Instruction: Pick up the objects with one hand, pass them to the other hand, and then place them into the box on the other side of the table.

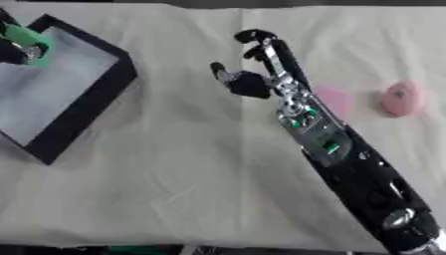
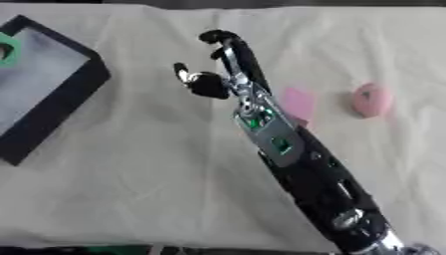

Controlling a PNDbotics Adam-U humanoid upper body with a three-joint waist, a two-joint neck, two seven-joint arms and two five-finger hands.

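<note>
The right hand (image 1: 257, 74) hangs empty, fingers loosely spread, over the cream cloth-covered table (image 1: 191, 169), a pink block and a pink rounded object (image 1: 401, 98) lying beside its arm, the black-walled box (image 1: 83, 112) far left.

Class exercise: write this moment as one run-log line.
left hand: over box, holding green object | right hand: mid-table, open, empty | pink objects: on cloth, right side
</note>
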